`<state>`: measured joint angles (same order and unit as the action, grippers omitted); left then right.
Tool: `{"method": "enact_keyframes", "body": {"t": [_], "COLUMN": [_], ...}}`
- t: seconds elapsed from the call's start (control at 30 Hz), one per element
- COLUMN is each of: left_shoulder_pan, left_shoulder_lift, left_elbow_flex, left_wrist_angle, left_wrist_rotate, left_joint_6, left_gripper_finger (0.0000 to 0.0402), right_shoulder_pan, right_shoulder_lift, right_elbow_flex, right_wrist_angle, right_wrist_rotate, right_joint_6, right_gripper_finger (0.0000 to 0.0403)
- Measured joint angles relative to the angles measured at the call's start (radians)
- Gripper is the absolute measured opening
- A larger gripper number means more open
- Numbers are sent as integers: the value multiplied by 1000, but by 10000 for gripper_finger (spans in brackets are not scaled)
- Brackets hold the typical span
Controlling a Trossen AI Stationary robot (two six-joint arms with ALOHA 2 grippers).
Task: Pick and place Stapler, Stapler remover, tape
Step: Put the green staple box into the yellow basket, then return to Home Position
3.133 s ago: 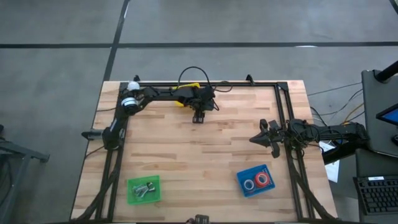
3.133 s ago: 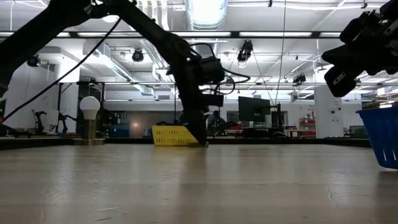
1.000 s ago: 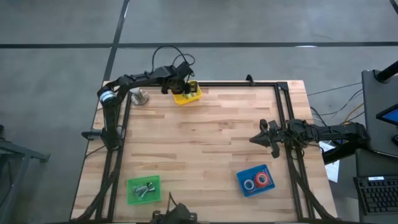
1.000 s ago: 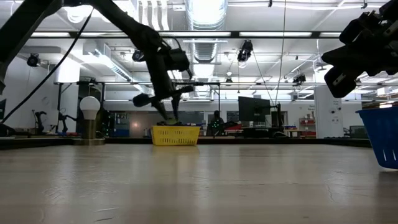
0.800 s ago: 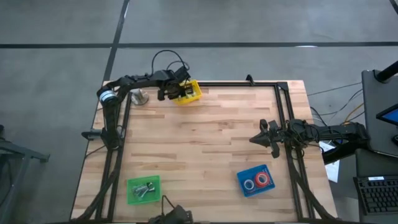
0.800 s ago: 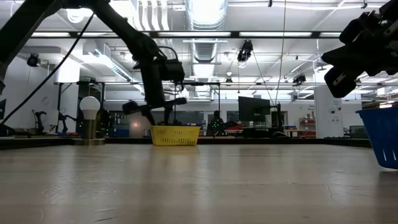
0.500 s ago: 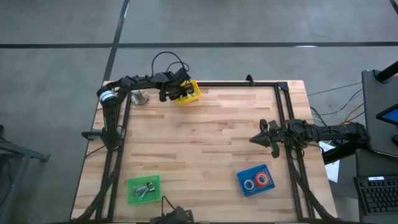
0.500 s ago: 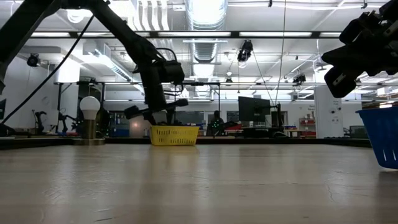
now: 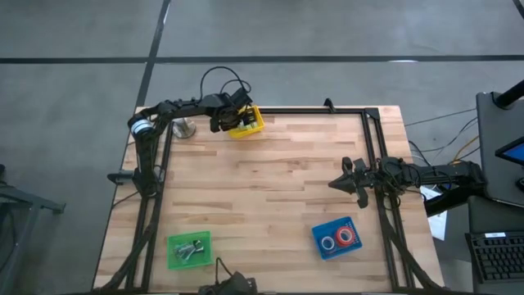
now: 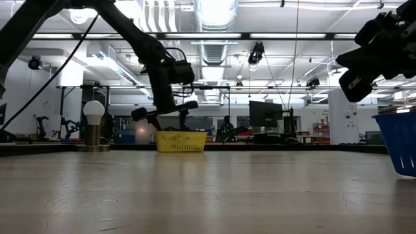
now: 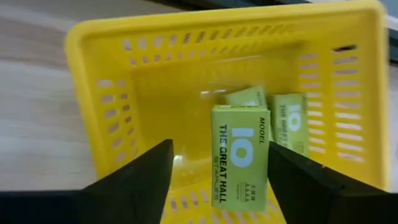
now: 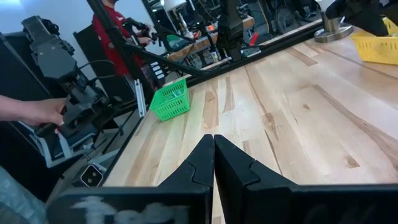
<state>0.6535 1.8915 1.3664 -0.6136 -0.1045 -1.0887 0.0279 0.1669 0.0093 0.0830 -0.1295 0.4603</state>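
My left gripper (image 11: 221, 146) hangs open over the yellow basket (image 9: 250, 123) at the table's far left, a finger on either side of a green staple box (image 11: 239, 155) that is just let go, still above the basket floor. Two more green boxes (image 11: 289, 124) lie below it. The tape rolls (image 9: 345, 237) sit in the blue basket (image 9: 336, 239) at the near right. Small grey metal pieces, the stapler removers as far as I can tell, lie in the green basket (image 9: 189, 249) at the near left. A stapler itself is out of view. My right gripper (image 9: 334, 182) waits shut at the right edge.
A silver-based bulb lamp (image 9: 182, 127) stands just left of the yellow basket. A black frame (image 9: 327, 111) runs along the far and side edges. A person's hand (image 12: 37, 112) holds a device beyond the table's near side. The middle of the wooden top (image 9: 270, 188) is bare.
My left gripper has risen a little and moved across to the yellow basket and has rolled about its own line, ending with its fingers low over the basket's left part. The right arm has kept still.
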Motion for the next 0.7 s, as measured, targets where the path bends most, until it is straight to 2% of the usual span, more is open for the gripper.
{"method": "enact_keyframes", "body": {"t": [0.17,0.27,0.4,0.7], "left_shoulder_pan": [-9,-9,-10,-22], "left_shoulder_lift": [-5,-6,-14,-58], "left_elbow_flex": [11,11,10,10], "left_wrist_angle": [-35,-96,-97,-109], "left_wrist_rotate": [9,-9,-10,23], "left_joint_6": [-1,-17,-7,145], "left_gripper_finger": [267,263,260,258], "right_shoulder_pan": [0,0,0,0], "right_shoulder_lift": [0,0,0,0], "right_elbow_flex": [0,0,0,0], "right_wrist_angle": [0,0,0,0], "right_wrist_rotate": [0,0,0,0], "right_joint_6": [0,0,0,0], "right_gripper_finger": [9,9,9,9]}}
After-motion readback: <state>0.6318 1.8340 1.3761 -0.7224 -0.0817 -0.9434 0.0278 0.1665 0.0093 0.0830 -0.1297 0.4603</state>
